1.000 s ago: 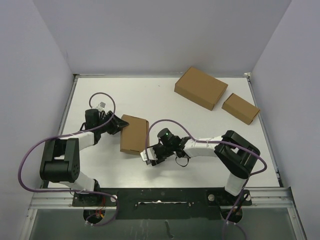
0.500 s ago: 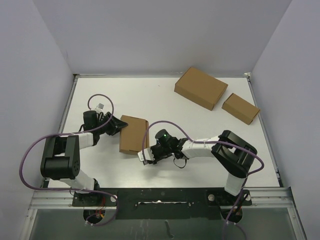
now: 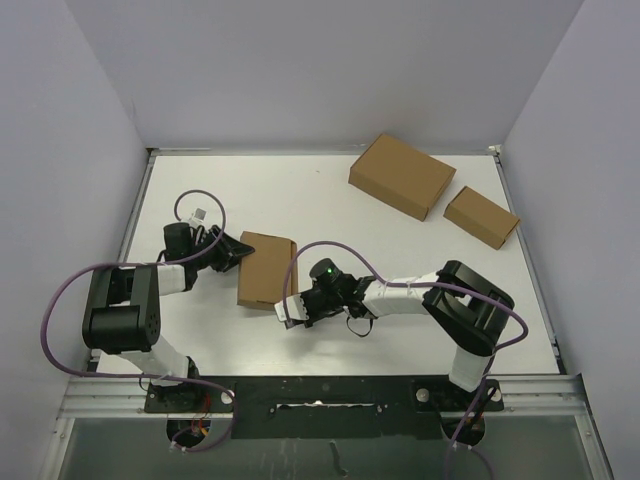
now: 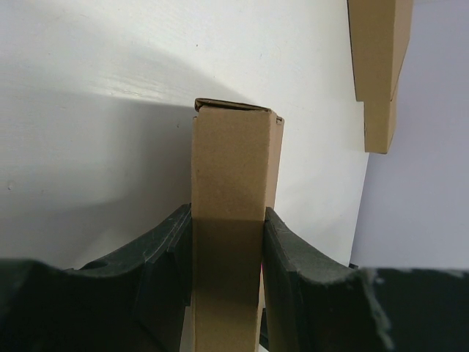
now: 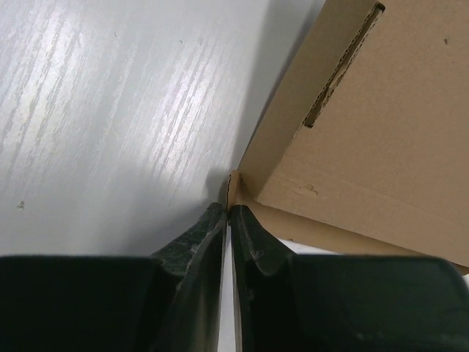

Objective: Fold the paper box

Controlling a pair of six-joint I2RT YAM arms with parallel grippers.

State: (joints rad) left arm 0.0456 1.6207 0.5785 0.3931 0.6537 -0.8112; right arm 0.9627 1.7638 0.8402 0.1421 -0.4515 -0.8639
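Our left end effector (image 3: 232,252) grips the paper box (image 3: 268,268) at its left edge, standing partly open with its fingers (image 4: 168,242) pressed against both faces of the box's thin side. The box is held up off the white surface (image 3: 330,210). At the box's near right corner, our right end effector (image 3: 289,313) is pinched almost together on a thin cardboard edge. A large box (image 3: 402,176) and a small box (image 3: 481,217) sit well beyond it, to its right.
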